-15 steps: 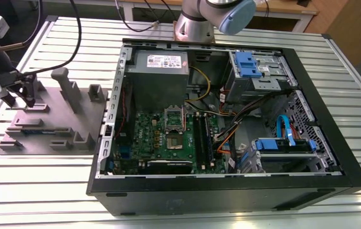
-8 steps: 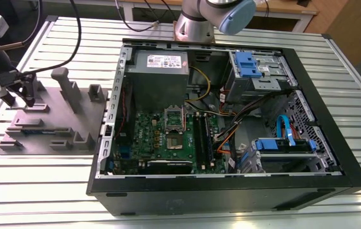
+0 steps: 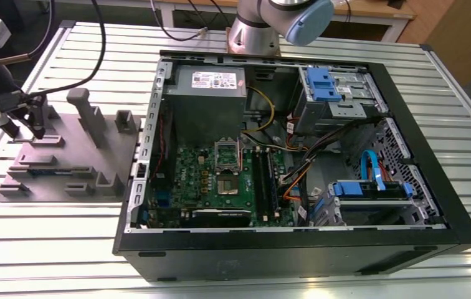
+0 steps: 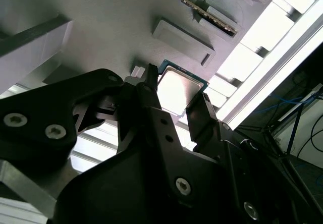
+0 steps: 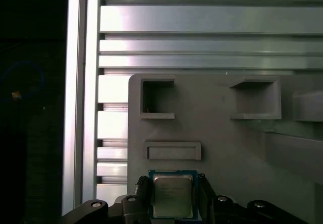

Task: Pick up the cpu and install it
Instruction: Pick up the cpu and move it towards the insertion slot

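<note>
The cpu (image 5: 172, 196) is held flat above the grey holder block (image 5: 227, 148), metal lid up, near one edge of the block. A raised bar just beyond it seems meant to keep the chip square and in a known spot, so it can be taken by its sides. The pincer (image 5: 174, 193) is closed on the cpu. In both wrist views one dark finger (image 5: 143, 196) bears on each of two opposite edges. I judge this hold is chosen to spare the lid and the underside. The chip looks level and is held above the block.

It is a small square with a pale, shiny silver-grey lid carrying faint print. A thin green-blue rim of board frames the lid. In the second wrist view the lid glares almost white.

Below it the block has rectangular pockets, and a memory stick (image 4: 197, 9) stands on edge in a slot. In the exterior view the block rests on the slatted aluminium table (image 3: 53, 249) at the exterior view's left. It is well apart from the open computer case (image 3: 302, 255) to the right. The case's green motherboard (image 3: 194, 187) lies flat, facing up.
</note>
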`<action>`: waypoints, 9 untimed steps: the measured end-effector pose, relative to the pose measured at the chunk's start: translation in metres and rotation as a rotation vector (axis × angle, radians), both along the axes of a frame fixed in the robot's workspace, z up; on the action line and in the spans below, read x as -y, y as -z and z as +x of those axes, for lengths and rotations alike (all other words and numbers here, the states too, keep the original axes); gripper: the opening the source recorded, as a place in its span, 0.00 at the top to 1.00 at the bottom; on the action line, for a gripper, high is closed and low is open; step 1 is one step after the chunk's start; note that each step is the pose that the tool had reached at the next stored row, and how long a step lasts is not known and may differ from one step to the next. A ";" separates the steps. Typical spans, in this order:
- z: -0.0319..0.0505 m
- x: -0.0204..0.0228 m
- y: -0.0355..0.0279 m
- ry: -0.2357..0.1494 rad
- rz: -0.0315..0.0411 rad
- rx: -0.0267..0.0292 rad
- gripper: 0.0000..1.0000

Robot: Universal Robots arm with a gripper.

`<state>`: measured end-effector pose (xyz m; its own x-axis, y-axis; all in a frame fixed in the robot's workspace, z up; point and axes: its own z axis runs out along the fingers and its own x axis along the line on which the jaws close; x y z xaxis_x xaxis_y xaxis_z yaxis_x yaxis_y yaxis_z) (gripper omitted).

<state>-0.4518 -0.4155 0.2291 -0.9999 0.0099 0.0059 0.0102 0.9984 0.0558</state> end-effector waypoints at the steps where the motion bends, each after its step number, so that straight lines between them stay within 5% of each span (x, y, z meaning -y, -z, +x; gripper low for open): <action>1: 0.0000 0.0000 -0.0002 0.000 0.0000 0.0000 0.53; 9: 0.0000 0.0000 -0.0017 0.000 0.0000 -0.0001 0.53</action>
